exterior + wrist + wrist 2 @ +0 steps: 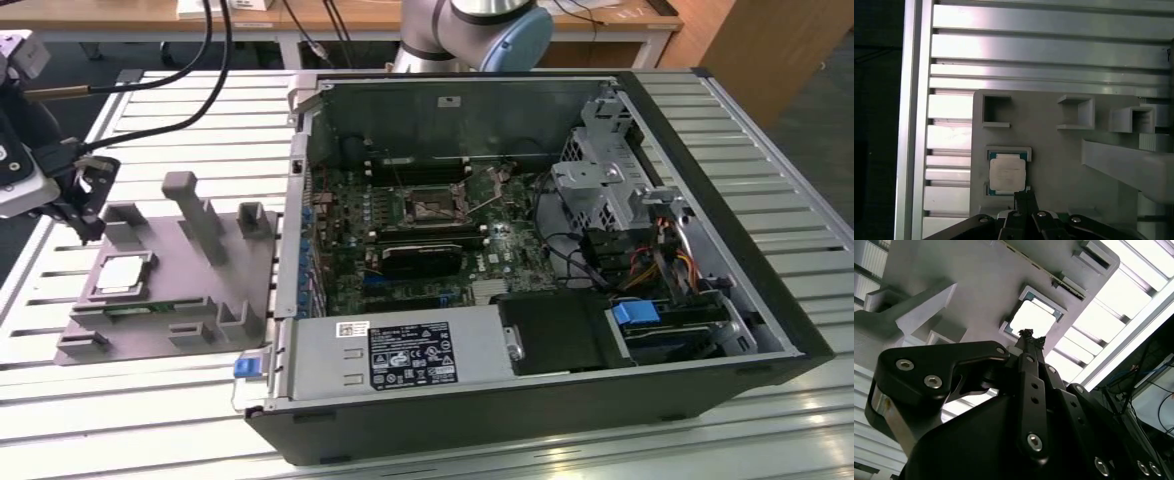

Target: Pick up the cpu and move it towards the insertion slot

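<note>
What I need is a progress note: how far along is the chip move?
Done: nothing; the chip lies in its grey holder. In hand: the gripper hangs close by it, holding nothing. Left: pickup and carrying it to the socket inside the computer case.

1. This is a robotics lab or test workshop rather than a home or a shop.
2. The worktop (pixel 747 140) is a bed of slatted aluminium profiles.
3. The grey and blue base of a robot arm (pixel 487 30) stands at the worktop's far edge, and black cables (pixel 214 80) trail across the slats.
4. A desktop computer case (pixel 534 425) lies on its side with the panel off and its motherboard (pixel 441 230) bare.
5. Beside the case, a grey plastic fixture (pixel 200 290) with blocks and pockets holds a loose cpu (pixel 123 272).
6. Wooden desks (pixel 601 15) stand behind the worktop.
</note>
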Motion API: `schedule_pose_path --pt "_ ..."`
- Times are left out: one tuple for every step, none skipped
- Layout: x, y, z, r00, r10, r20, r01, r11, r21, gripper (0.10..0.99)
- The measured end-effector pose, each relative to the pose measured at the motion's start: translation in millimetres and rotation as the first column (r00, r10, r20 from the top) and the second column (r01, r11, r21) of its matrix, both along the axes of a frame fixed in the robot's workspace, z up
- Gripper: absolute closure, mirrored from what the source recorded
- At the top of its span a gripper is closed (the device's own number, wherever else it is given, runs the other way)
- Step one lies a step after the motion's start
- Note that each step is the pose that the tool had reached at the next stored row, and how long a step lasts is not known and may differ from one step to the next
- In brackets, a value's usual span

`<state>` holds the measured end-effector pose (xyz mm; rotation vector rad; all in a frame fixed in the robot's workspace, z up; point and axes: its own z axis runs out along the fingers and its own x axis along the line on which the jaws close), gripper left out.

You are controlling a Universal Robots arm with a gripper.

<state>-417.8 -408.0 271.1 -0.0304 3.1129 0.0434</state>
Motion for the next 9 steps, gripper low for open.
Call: schedule_pose_path --pt "-0.2 0.0 -1.0 1.0 0.0 0.0001 0.0 1.0 0.0 0.984" --pt "-0.4 0.0 -2.0 1.0 0.0 0.0001 0.0 1.0 0.0 0.984" --pt "-0.6 0.0 -3.1 1.0 0.0 0.0002 0.0 1.0 -0.001 0.984" --pt "-0.7 0.0 -4.1 1.0 0.0 0.0002 0.0 1.0 -0.001 0.984" --pt "-0.9 0.0 -5.0 1.0 0.0 0.0002 0.0 1.0 -0.001 0.984" --pt "-1.1 0.0 -6.1 1.0 0.0 0.0002 0.0 1.0 -0.001 0.984" --pt "-1.2 0.0 -7.1 1.0 0.0 0.0002 0.0 1.0 -0.001 0.984" --pt "-1.4 0.0 -8.2 1.0 0.0 0.0002 0.0 1.0 -0.002 0.984" --pt "-1.5 0.0 -9.3 1.0 0.0 0.0002 0.0 1.0 -0.002 0.984"
